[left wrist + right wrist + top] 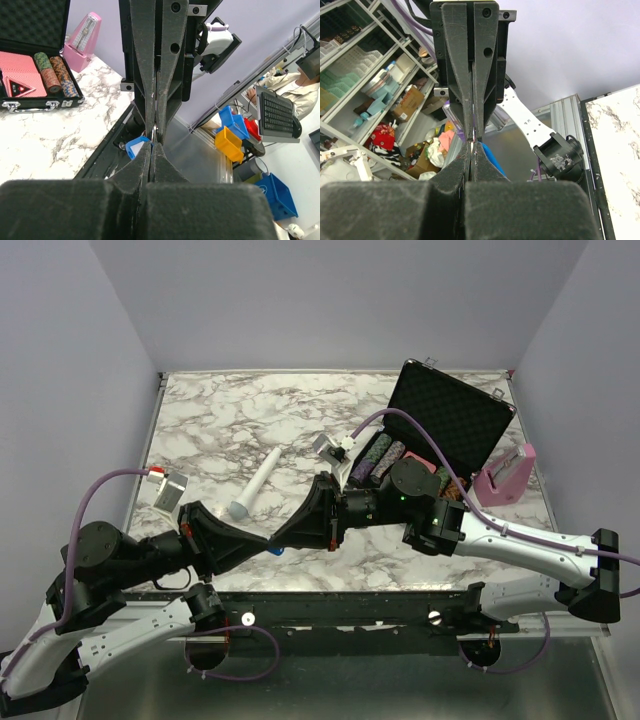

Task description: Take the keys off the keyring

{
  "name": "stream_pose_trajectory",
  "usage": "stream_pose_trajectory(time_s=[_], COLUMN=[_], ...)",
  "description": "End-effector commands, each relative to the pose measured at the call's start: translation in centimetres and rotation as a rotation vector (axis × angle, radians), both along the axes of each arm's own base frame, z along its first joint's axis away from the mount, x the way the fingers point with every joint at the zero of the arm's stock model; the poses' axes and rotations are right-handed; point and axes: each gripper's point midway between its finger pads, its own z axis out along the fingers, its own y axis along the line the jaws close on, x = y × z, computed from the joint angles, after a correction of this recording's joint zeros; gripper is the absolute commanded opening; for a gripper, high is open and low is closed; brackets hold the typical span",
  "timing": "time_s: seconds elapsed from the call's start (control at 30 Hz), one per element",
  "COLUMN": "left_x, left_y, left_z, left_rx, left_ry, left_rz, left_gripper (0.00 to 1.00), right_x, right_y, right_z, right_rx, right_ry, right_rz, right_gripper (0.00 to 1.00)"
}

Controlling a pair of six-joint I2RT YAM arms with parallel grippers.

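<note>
My two grippers meet tip to tip above the table's front edge, both shut. The left gripper (268,540) (151,144) and the right gripper (280,537) (472,143) pinch a thin silvery sliver, the keyring (156,131), between their touching tips. The keyring's blue tag (277,551) hangs just below the meeting point. It shows left of my left fingertips (136,147) and right of my right fingertips (493,159). The key's blade is hidden by the fingers. How each finger pair grips the metal is hidden.
A white stick-like tool (254,486) lies on the marble table (220,420). An open black case (445,425) with poker chips (375,458) stands at the back right, with a pink metronome (505,475) beside it.
</note>
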Motion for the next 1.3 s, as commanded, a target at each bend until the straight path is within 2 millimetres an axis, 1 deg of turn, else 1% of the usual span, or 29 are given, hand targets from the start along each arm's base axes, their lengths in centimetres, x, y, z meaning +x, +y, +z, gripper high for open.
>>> stream_pose_trajectory(time_s=[0.0, 0.13, 0.23, 0.5, 0.73, 0.77, 1.03, 1.27], left_x=[-0.1, -0.3, -0.2, -0.8, -1.3, -1.3, -1.2, -1.6], left_y=[-0.1, 0.3, 0.3, 0.4, 0.3, 0.3, 0.4, -0.2], left_z=[-0.1, 0.2, -0.7, -2.2, -3.4, -3.5, -4.1, -4.5], left_rx=[0.036, 0.056, 0.116, 0.208, 0.32, 0.33, 0.391, 0.447], left_ry=[-0.008, -0.032, -0.028, -0.027, -0.034, -0.04, -0.053, -0.062], left_rz=[-0.009, -0.013, -0.015, -0.054, -0.113, -0.118, -0.133, -0.199], left_gripper=[0.0, 0.0, 0.0, 0.0, 0.0, 0.0, 0.0, 0.0], right_x=[-0.5, -0.8, -1.1, -2.1, -2.8, -2.9, -3.4, -3.9], right_y=[-0.1, 0.0, 0.2, 0.6, 0.4, 0.3, -0.1, 0.0], right_z=[0.9, 0.3, -0.1, -1.4, -2.0, -2.5, -3.4, -4.6], right_rx=[0.027, 0.002, -0.025, -0.13, -0.181, -0.203, -0.244, -0.292], right_ry=[-0.01, -0.003, 0.0, -0.008, -0.023, -0.017, -0.019, -0.008], right_rz=[0.016, 0.039, 0.063, 0.157, 0.21, 0.214, 0.252, 0.297], right_gripper=[0.01, 0.01, 0.01, 0.01, 0.01, 0.01, 0.01, 0.01])
